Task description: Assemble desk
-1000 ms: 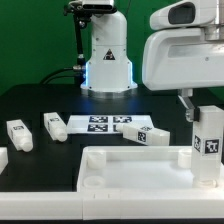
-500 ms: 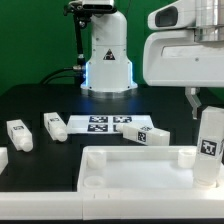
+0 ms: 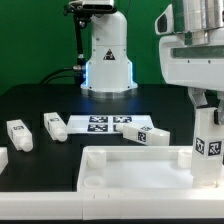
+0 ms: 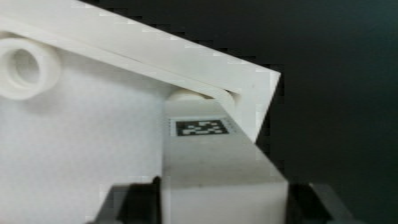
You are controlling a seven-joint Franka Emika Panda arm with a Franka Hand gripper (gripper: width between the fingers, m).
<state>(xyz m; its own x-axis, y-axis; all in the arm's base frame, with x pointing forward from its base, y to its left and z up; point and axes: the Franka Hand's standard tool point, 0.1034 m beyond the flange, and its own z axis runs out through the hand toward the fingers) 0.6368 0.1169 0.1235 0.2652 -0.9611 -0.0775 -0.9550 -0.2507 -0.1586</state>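
Grip: we see the gripper (image 3: pixel 206 112) jaws partly closed, clamping an upright tagged desk leg (image 3: pixel 209 146) by its sides | Leg: at the desk panel (image 3: pixel 130 166) corner on the exterior view's right, seating unclear to us | Beyond panel's far rim: marker board (image 3: pixel 100 124), loose leg (image 3: pixel 148 134) lying flat, two more legs (image 3: pixel 53 126) off its left end.

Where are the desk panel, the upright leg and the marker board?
Desk panel (image 3: pixel 135 185): exterior view, bare floor.
Upright leg (image 3: pixel 207 127): exterior view, white face above its tag.
Marker board (image 3: pixel 102 123): exterior view, its middle.
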